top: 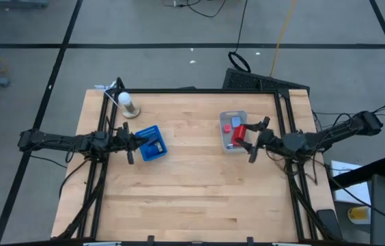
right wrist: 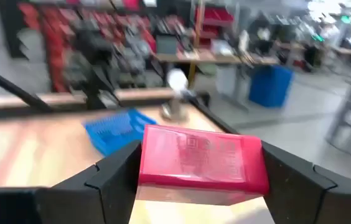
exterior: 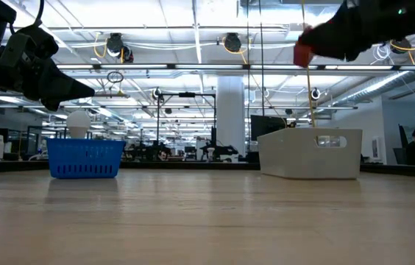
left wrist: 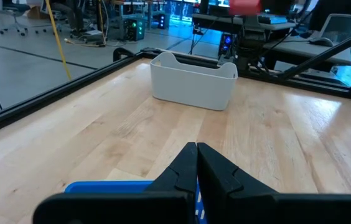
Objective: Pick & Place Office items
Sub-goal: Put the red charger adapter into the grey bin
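The high view looks straight down on the whole wooden table (top: 192, 184). The low view sits at tabletop level, facing across it into the room. Each wrist view looks forward, close over the tabletop. All four share the blue tray (top: 151, 143); three share the clear bin (exterior: 310, 153).

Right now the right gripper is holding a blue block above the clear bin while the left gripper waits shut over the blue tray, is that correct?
Not quite: the block in the right gripper is red, as the right wrist view shows. The rest stands: it is above the clear bin, and the left gripper waits shut over the blue tray.
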